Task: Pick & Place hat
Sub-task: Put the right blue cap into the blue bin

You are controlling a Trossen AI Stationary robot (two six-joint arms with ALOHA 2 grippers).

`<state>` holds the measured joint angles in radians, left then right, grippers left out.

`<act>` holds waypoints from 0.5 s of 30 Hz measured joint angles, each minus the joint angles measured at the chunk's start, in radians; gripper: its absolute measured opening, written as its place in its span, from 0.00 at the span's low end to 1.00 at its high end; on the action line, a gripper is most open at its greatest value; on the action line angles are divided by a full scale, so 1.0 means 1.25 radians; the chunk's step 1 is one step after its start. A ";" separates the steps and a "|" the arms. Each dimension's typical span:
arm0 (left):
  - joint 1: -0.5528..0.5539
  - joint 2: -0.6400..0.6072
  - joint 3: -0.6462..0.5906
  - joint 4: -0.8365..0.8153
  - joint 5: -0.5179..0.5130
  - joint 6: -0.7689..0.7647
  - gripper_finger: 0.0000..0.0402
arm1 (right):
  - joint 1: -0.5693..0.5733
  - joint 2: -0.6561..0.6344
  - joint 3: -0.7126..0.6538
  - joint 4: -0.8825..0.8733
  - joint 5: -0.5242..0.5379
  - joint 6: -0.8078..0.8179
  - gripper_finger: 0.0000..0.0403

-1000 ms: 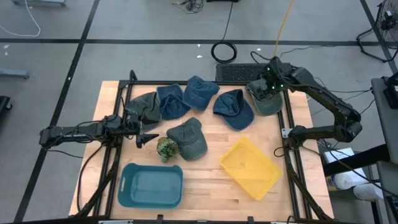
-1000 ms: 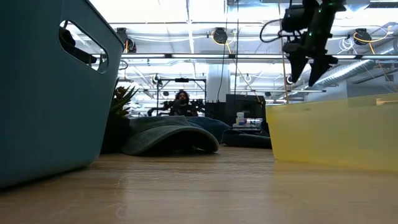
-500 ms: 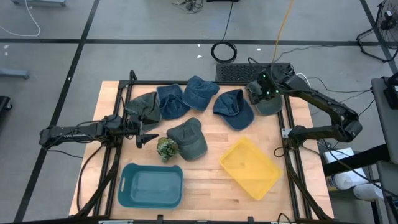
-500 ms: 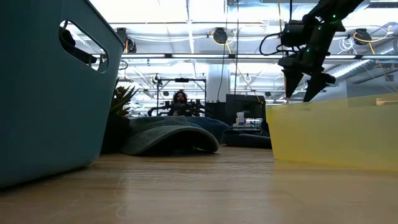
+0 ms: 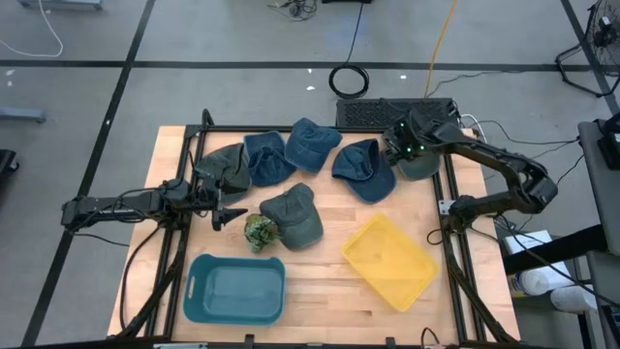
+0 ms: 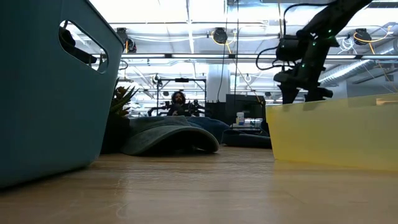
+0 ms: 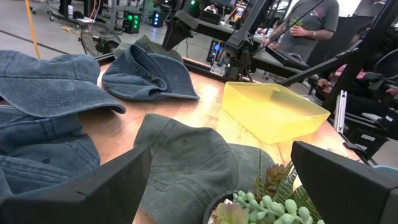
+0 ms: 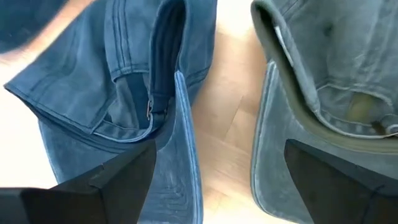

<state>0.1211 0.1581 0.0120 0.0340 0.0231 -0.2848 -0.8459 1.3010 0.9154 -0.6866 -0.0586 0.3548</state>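
Six hats are lying across the table's far half. A grey-green hat (image 5: 418, 160) is sitting upturned at my right edge, just beside an upturned blue hat (image 5: 365, 168). Two more blue hats (image 5: 312, 143) (image 5: 267, 158) are lying beside a green hat (image 5: 223, 165); another green one (image 5: 294, 214) is lying nearer, crown up.

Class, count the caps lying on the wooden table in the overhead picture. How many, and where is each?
6: green cap far left, two blue caps beside it, blue cap right of centre, grey-green cap under the right claw, green cap at centre.
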 joint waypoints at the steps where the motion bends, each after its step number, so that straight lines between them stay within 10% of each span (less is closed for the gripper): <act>1: 0.000 0.000 0.000 0.000 0.000 0.000 0.99 | 0.000 0.007 0.000 0.002 0.000 -0.002 0.86; 15: 0.000 0.000 0.000 0.000 0.000 0.000 0.99 | 0.008 0.117 0.000 0.051 -0.117 -0.042 0.86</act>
<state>0.1211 0.1578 0.0122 0.0339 0.0231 -0.2849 -0.8360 1.4478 0.9154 -0.6228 -0.2044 0.3018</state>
